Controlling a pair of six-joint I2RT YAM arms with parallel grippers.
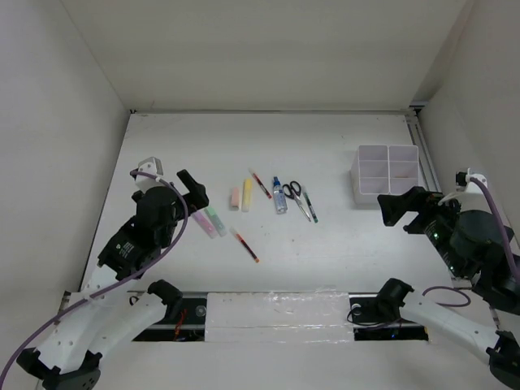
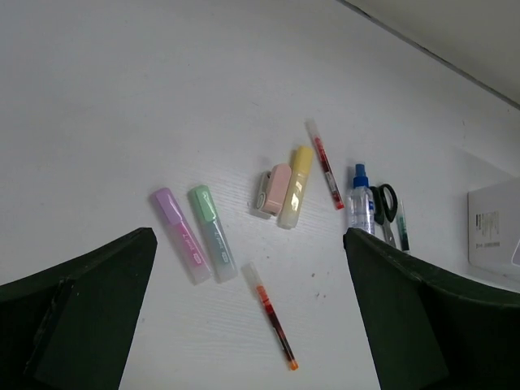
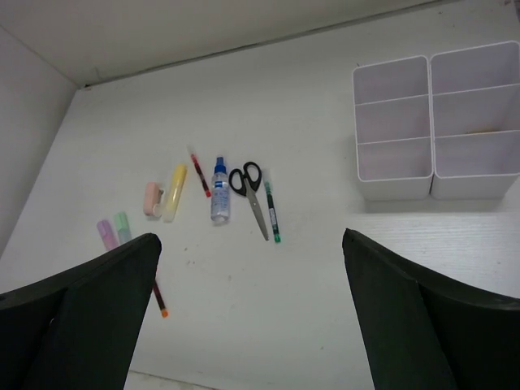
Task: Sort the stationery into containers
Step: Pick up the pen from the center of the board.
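Note:
The stationery lies mid-table: pink [image 1: 201, 223] and green [image 1: 215, 219] sticks, a small pink stapler, a yellow stick [image 1: 246, 194], two red pens [image 1: 261, 184] [image 1: 244, 244], a blue-capped bottle [image 1: 279, 196], black-handled scissors [image 1: 294, 195] and a dark pen [image 1: 309, 205]. The white six-compartment organizer [image 1: 385, 173] stands at the right and looks empty in the right wrist view [image 3: 435, 122]. My left gripper [image 1: 172, 180] is open and empty, hovering left of the sticks, with the near red pen [image 2: 270, 316] on the table to its right. My right gripper [image 1: 396, 210] is open and empty, just in front of the organizer.
White walls close in the table on the left, back and right. A taped strip [image 1: 276, 313] runs along the near edge between the arm bases. A metal rail [image 1: 414, 134] runs along the right side behind the organizer.

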